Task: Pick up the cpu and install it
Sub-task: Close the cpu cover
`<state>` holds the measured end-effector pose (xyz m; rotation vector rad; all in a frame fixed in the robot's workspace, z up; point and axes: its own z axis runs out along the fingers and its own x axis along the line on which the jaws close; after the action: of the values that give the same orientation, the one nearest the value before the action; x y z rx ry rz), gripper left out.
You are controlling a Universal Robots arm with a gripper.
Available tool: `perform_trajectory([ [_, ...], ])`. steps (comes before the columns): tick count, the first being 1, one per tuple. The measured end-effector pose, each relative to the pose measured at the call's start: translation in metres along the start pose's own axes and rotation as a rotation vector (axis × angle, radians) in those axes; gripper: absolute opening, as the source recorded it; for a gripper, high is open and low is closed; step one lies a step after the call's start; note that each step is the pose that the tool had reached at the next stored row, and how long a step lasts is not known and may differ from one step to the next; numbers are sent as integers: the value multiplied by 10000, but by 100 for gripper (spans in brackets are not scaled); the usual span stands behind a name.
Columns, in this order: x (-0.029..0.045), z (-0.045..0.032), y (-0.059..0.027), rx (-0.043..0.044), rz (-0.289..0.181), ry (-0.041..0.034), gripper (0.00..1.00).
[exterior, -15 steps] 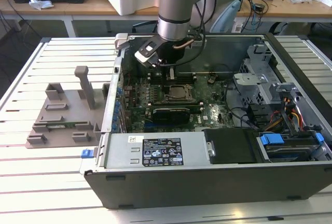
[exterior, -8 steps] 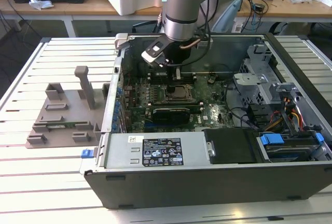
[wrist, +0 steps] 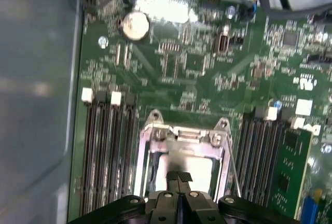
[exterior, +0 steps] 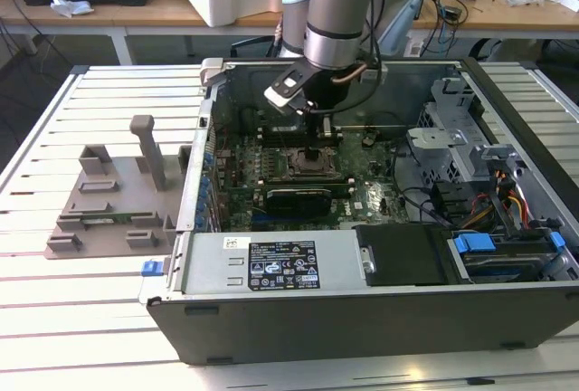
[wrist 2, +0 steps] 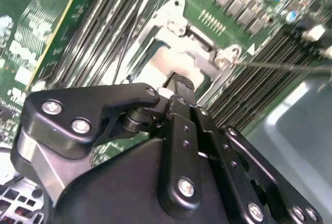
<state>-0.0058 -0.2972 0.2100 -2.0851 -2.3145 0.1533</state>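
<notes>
- The arm [exterior: 339,2] reaches down from twelve o'clock in the exterior view into the open computer case [exterior: 362,319], which lies on its side on a slatted table [exterior: 54,319].
- The gripper [exterior: 312,148] hangs over the processor socket [exterior: 297,166], a little toward eleven o'clock from the middle of the case.
- In the first wrist view the gripper [wrist: 179,176] has its two black fingers pressed together, with just a thin seam between the tips and nothing clamped in them.
- The cpu [wrist: 179,156] lies flat inside the metal socket frame [wrist: 155,130], its silver top plate catching the light; the closed tips sit right at its near edge, though I cannot tell whether they touch it.
- In the second wrist view the gripper [wrist 2: 181,85] points at the same pale plate of the cpu [wrist 2: 165,63], which is framed by the bright bracket.
- A thin wire lever [wrist: 232,167] runs alongside the frame.
- Rows of dark memory slots [wrist: 106,146] flank the socket on both sides of the green motherboard [wrist: 197,73], and one green memory module [wrist: 290,162] stands in the bank across the socket from those slots.
- A round coin cell battery [wrist: 135,25] sits on the board, well apart from the socket.
- In the exterior view a long black expansion card [exterior: 298,199] lies at six o'clock from the socket, just beside it.
- A grey plastic holder block [exterior: 109,201] with upright posts stands on the table at nine o'clock from the case.
</notes>
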Motion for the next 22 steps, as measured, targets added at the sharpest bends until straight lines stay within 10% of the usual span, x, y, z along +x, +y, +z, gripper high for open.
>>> perform_trajectory([
  [13, -41, -617, -25, 3, 0, -4, 11],
  [22, -42, -638, -27, 1, 0, -2, 11],
])
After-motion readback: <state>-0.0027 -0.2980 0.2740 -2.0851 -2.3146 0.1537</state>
